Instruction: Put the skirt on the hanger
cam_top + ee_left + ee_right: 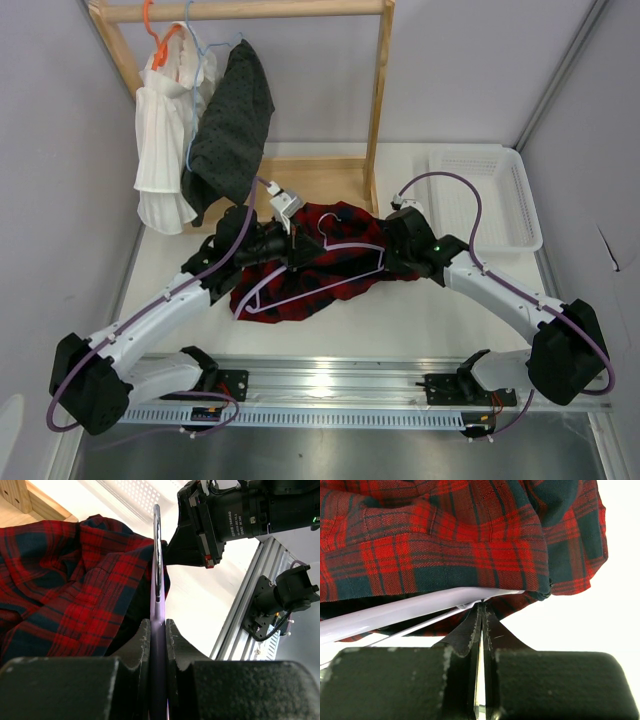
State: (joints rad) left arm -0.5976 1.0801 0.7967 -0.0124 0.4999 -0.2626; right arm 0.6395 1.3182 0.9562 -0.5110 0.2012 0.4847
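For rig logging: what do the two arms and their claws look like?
The left arm and right arm have white shells and bulky black joints, each trailed by a purple cable. The left claw and right claw are matte black. A green light shows on the right arm.

skirt (470, 540) cut off at frame edges; hanger (158, 611) btm hidden betw left jaws.

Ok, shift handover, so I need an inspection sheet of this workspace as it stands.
Surface: white table, aluminium rail at near edge.
Job's things: lilac hanger lies across checked skirt, mid-table.
Clutter: white basket, far right.
Grippers: left gripper shut on hanger; right gripper shut at skirt's edge, hold unclear.
Cables: purple cables loop along both arms.
Surroundings: wooden rack holding white garment, dotted garment.
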